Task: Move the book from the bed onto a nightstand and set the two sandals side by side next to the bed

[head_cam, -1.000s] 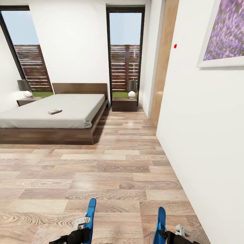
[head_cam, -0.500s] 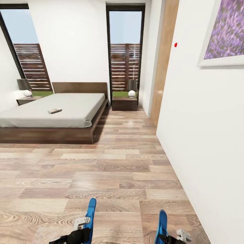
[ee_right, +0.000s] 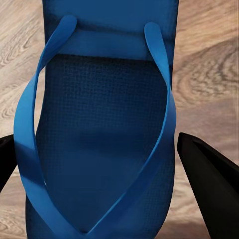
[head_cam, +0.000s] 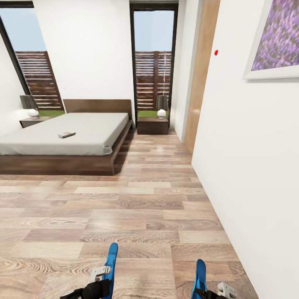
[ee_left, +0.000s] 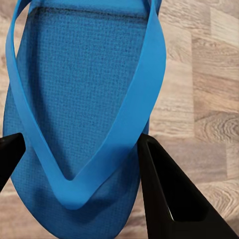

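Underfoot, a wood-plank floor [head_cam: 137, 207] of pale, strongly grained boards runs from the robot to the far end of the bedroom, where plain white walls frame two tall dark-framed windows [head_cam: 153, 62] showing a slatted brown fence. Against the far wall stands the bed [head_cam: 62, 162], a low dark-brown platform with a flat headboard and a smooth, bare light-grey mattress; the book [head_cam: 66, 134], small, thin and dark, lies flat on the mattress, well apart from the robot. A nightstand [head_cam: 153, 125] stands on each side of the bed, the other nightstand [head_cam: 31, 122] by the left window, each carrying a lamp [head_cam: 161, 107] with a round white base and dark shade. On the right wall hang a white-framed purple picture [head_cam: 276, 39] and a small red dot [head_cam: 215, 52]. At the head view's lower edge the left pincer [head_cam: 99, 277] is clenched on the left sandal [head_cam: 111, 259], and the right pincer [head_cam: 211, 290] on the right sandal [head_cam: 199, 274], both bright blue and standing up edge-on. Only the wrist views reveal each sandal's finely dotted sole and smooth V-shaped strap between black fingers [ee_left: 169, 194], over the floorboards.
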